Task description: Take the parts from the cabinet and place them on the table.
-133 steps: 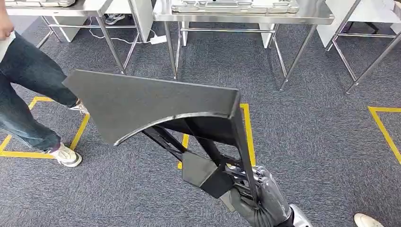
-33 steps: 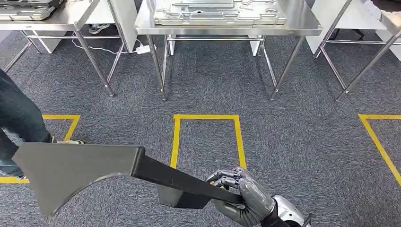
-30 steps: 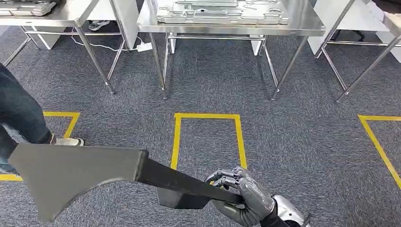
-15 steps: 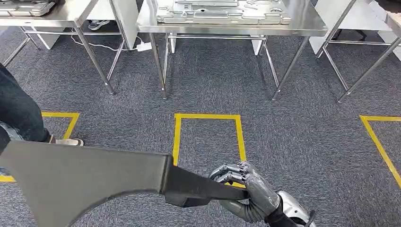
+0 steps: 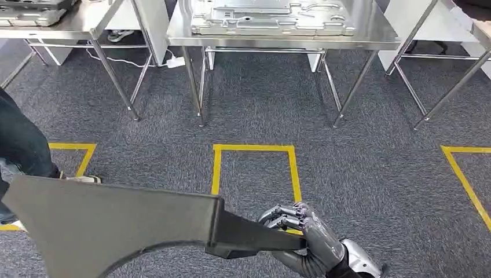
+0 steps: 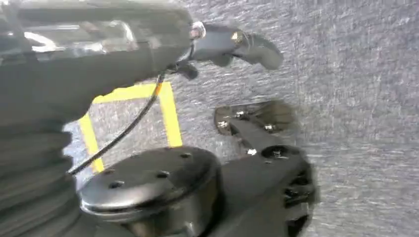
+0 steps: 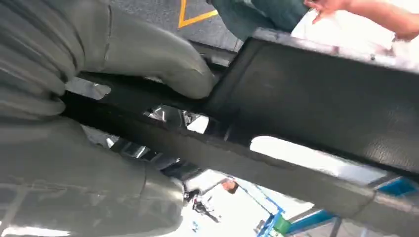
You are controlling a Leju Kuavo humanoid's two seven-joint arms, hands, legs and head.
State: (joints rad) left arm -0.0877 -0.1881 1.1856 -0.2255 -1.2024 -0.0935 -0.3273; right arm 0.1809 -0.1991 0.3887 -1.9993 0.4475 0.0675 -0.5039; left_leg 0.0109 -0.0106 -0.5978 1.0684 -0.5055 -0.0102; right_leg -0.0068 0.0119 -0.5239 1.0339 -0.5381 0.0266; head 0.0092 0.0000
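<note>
A large black part, a flat panel with a curved cut-out and a bar frame behind it, hangs over the carpet at the lower left of the head view. My right hand grips the bar at its right end. In the right wrist view the thumb wraps over a black bar of the part. Seen in the left wrist view, my left hand hangs over the carpet with dark fingers loose and nothing in them. A steel table stands straight ahead, carrying grey metal plates.
A yellow taped square marks the carpet between me and the table. A person's leg in jeans stands at the left edge. Another steel table is at the far left, and slanted table legs at the right.
The part has swung down from upright to nearly flat and drifted lower and leftward in my view. The camera has shifted, showing the table more squarely ahead. The person has stepped further left.
</note>
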